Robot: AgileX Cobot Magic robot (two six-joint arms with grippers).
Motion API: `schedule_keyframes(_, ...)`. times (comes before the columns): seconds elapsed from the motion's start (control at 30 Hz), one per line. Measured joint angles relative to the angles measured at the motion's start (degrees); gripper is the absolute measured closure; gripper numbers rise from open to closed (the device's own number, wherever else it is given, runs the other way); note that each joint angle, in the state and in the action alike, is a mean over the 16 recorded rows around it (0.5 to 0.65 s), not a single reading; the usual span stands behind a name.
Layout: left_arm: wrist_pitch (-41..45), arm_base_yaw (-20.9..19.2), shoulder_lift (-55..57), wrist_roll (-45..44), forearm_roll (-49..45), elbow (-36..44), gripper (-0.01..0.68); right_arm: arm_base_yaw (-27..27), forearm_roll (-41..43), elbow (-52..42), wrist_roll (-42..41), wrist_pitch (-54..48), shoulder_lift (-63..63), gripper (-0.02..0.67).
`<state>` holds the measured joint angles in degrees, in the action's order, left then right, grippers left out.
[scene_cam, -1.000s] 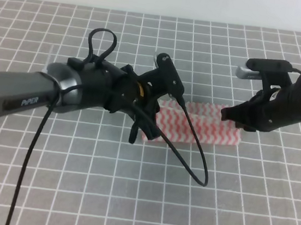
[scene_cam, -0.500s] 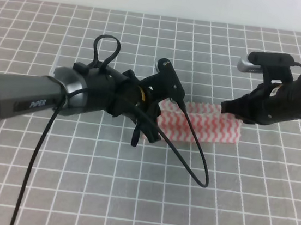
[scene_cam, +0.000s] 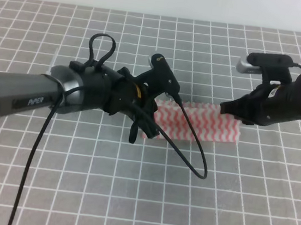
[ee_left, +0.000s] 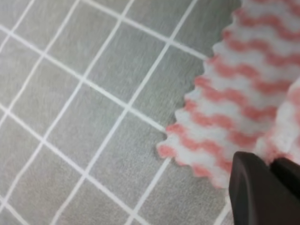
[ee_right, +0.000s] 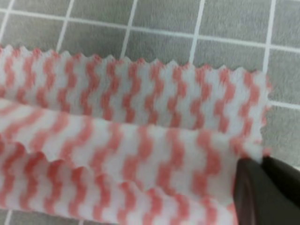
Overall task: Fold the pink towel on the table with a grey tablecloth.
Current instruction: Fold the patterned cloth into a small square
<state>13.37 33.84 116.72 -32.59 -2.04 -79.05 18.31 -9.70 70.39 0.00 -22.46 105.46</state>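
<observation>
The pink towel (scene_cam: 198,124) lies near the middle of the table with a grey tablecloth (scene_cam: 129,197), between my two arms, and it already reads as a long narrow band rather than an open square, so I judge at least one lengthwise fold is made. In my right wrist view the towel (ee_right: 131,140) shows stacked layers: a zigzag-edged strip on the far side and a raised, rolled-over ply in front of it, not yet pressed flat. My right gripper (scene_cam: 229,108) sits at the right end of the band; only dark finger tips (ee_right: 262,190) show at the frame's corner, closed onto the towel's near corner as far as I can judge. My left gripper (scene_cam: 147,127) is at the opposite end, where my left wrist view shows one pinked corner of the towel (ee_left: 234,103) resting on the grey cloth (ee_left: 84,117) and my finger tips (ee_left: 255,192) pressed together with a lifted ply of fabric at them, so I take that hand to be pinching the towel too. What seems left is laying this held edge down along the band, then probably bringing one end over the other to shorten it. The only writing I can read is white lettering on my left arm (scene_cam: 36,101), which looks like "PiPER"; the towel and tablecloth carry no labels.
</observation>
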Motion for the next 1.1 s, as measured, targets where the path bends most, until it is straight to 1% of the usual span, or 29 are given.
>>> schedule_keyframes(0.53, -1.14, -0.31, 1.75, 0.43, 0.02, -0.88, 0.675, 0.01, 0.04, 0.02, 0.00, 2.23, 1.23, 0.666)
schedule_keyframes(1.1, 1.99, -0.31, 3.28, 0.44, 0.02, -4.78, 0.675, 0.03, 0.42, 0.06, 0.00, 3.67, 1.51, 0.666)
